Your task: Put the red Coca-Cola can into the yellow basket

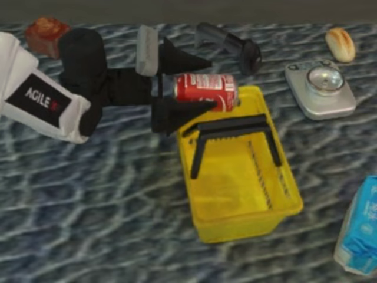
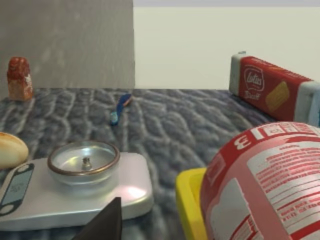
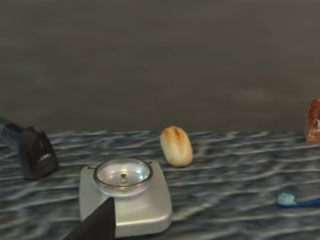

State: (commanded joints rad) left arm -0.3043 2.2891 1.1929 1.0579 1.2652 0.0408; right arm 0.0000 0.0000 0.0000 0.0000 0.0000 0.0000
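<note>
The red Coca-Cola can (image 1: 205, 91) lies on its side in the air, clamped between the two dark fingers of the left tool (image 1: 197, 84), one finger on its far side and one on its near side. It hangs over the far rim of the yellow basket (image 1: 288, 203), partly above the basket's inside and partly still above the wall; the left wrist view shows the can's label (image 2: 270, 185) close up with the yellow rim just under it.

The black folding handles (image 1: 232, 127) lie across the basket just nearer than the can, so I judge the clear drop zone to be the narrow strip between the far wall and those handles. To do this step well, the left arm should carry the can a little farther inward until its whole length clears the rim, lower it, then part the fingers. Let go too early and the can may tip off the wall onto the desk (image 1: 88, 206) or roll off a handle.

The silver scale (image 1: 321, 88) and black scanner (image 1: 235, 47) stand apart from the basket. The right tool's dark finger (image 3: 97, 225) shows only in its own wrist view; whether it is open I cannot tell.
</note>
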